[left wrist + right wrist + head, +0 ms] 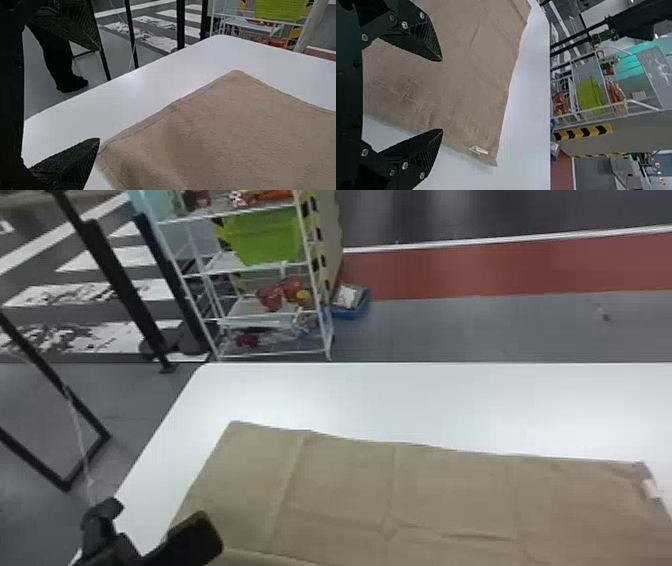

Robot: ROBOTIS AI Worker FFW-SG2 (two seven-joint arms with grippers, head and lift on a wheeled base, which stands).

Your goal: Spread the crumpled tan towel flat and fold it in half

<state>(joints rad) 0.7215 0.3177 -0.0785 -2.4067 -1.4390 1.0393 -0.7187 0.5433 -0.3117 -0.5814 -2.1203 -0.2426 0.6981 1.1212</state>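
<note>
Black frame (91, 450), straight bars, standing on grey floor (30, 390) at the far left. Left gripper (156, 526), black, two flat fingers spread wide, nothing between them; its ribbed finger pads show in the left wrist view, one fingertip just beside a corner of the towel. White table (350, 400), smooth, with a rounded far-left corner, running from left to right beneath the cloth. Wire shelf (250, 312), white, thin-barred, beyond the table's far edge, bearing a lime-green bin (267, 237) with sloping sides. Blue tray (350, 312), low, on the floor beside the shelf's foot. Tan towel (450, 490), one, woven matte cloth, laid out broad on the table and reaching from left of centre to the right side; far edge slightly wavy, surface crossed by straight creases and a few short wrinkles, a stitched hem along the border. White tag (651, 489), small, at the towel's right edge. Right gripper (442, 95), black, ribbed inner faces, fingers well apart and empty, by the towel's tagged end.
</note>
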